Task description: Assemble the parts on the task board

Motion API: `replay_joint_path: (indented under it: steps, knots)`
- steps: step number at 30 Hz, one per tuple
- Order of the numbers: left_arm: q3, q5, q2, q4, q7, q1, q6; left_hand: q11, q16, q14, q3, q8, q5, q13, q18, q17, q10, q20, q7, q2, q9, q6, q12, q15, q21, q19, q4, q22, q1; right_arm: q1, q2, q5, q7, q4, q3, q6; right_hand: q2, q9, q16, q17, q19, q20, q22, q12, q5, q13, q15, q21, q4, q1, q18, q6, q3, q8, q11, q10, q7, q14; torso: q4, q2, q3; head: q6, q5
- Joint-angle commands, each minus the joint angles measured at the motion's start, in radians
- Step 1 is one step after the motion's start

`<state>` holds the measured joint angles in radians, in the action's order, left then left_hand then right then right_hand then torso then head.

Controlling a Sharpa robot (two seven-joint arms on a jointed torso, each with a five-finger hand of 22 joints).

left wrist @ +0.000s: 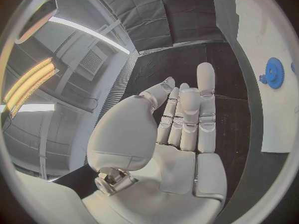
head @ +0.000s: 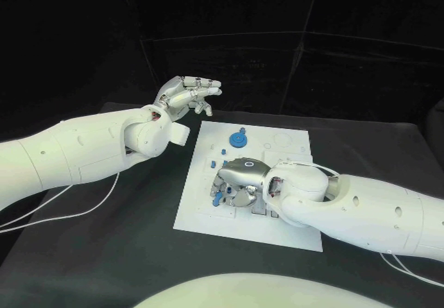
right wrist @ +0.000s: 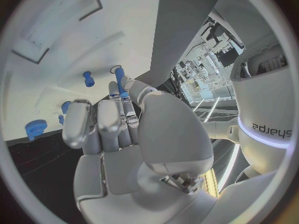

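Note:
The white task board (head: 278,221) lies mid-table. A blue gear (head: 239,138) (left wrist: 273,73) sits on its far part, with small blue pegs (head: 224,152) just nearer. My right hand (head: 242,183) is low over the board's near-left part, fingers curled down. Its thumb and a fingertip pinch a long blue peg (right wrist: 118,79), whose end sticks out toward the board (right wrist: 56,45). Another short blue peg (right wrist: 88,78) stands close by. My left hand (head: 190,96) (left wrist: 181,129) hangs raised beyond the board's far-left corner, fingers stretched out and holding nothing.
The black table (head: 102,244) surrounds the board. A white cable (head: 83,205) trails across it at the left, under my left arm. My right forearm (head: 370,215) crosses the board's right edge.

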<state>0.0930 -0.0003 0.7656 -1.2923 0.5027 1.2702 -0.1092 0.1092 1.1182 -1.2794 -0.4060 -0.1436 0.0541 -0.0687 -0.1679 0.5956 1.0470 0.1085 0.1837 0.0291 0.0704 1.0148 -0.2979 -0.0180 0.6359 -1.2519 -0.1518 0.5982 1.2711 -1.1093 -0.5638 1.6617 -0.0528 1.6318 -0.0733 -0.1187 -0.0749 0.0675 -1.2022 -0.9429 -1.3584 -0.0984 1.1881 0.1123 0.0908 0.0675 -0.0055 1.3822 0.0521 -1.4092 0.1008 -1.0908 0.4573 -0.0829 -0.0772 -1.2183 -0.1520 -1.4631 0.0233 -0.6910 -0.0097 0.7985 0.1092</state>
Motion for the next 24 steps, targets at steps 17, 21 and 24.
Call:
replay_joint_path:
  steps: [17,21,24]
  knots:
    - [-0.001,0.004,0.002,-0.004,0.007,0.002,0.012,-0.001,-0.006,0.006,0.008,-0.004,0.001,0.0,-0.014,-0.001,-0.004,0.005,-0.001,0.002,0.0,-0.005,-0.005,0.001,-0.005,0.005,0.001,-0.001,0.003,0.006,0.032,0.11,-0.067,-0.007,0.0,0.049,-0.006,0.002,0.004,0.005,0.005,-0.003,-0.004,-0.009,0.002,-0.001,0.001,-0.001,-0.002,0.011,-0.018,0.0,0.007,0.008,-0.005,0.0,-0.006,-0.01,-0.001,0.0,-0.0008,0.01,0.007]
    - [-0.001,0.004,0.003,-0.005,0.006,0.002,0.012,-0.001,-0.006,0.006,0.008,-0.004,0.001,0.0,-0.014,-0.001,-0.004,0.005,-0.001,0.002,0.0,-0.005,-0.005,0.001,-0.005,0.005,0.001,-0.001,0.003,0.007,0.036,0.119,-0.07,-0.006,-0.002,0.056,-0.009,0.001,0.004,0.006,0.006,-0.004,-0.004,-0.012,-0.001,-0.001,0.002,-0.002,-0.002,0.015,-0.017,0.001,0.007,0.009,-0.005,0.001,-0.007,-0.009,-0.0014,0.0,-0.0002,0.011,0.007]
    - [-0.001,0.004,0.003,-0.005,0.006,0.002,0.012,-0.001,-0.006,0.006,0.008,-0.004,0.001,0.0,-0.014,-0.001,-0.004,0.005,-0.001,0.002,0.0,-0.005,-0.005,0.001,-0.005,0.005,0.001,-0.001,0.003,0.007,0.038,0.126,-0.072,-0.004,-0.004,0.063,-0.015,0.0,0.004,0.008,0.008,-0.006,-0.006,-0.02,-0.002,-0.002,0.004,-0.002,-0.002,0.024,-0.017,0.006,0.009,0.014,-0.007,0.007,-0.008,-0.008,-0.0021,0.001,-0.0003,0.011,0.009]
